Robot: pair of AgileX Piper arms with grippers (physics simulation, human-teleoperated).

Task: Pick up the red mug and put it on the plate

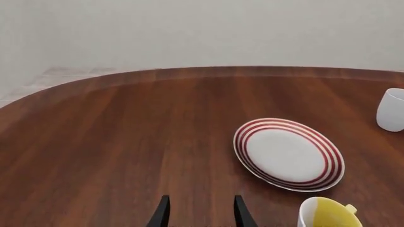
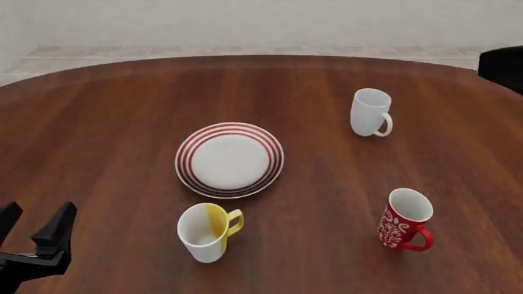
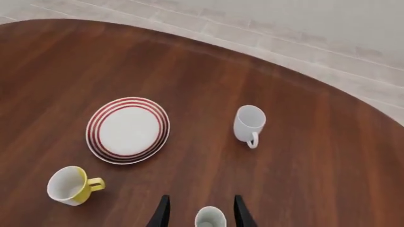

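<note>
The red mug (image 2: 403,222), patterned in white flowers, stands upright at the table's front right with its handle toward the right and front. In the right wrist view only its white mouth (image 3: 210,219) shows, low between the fingers of my open right gripper (image 3: 200,213), which hangs well above it. The plate (image 2: 229,159), white with red rings, lies bare at the table's middle, to the mug's left and a little farther back; it also shows as the plate (image 1: 288,153) and the plate (image 3: 128,130). My left gripper (image 2: 39,213) stands open and holds nothing at the front left corner, far from both.
A white-and-yellow mug (image 2: 207,231) stands just in front of the plate. A plain white mug (image 2: 369,112) stands at the back right. A black shape (image 2: 503,67) cuts in at the right edge. The round wooden table's (image 2: 106,122) far rim curves along the back.
</note>
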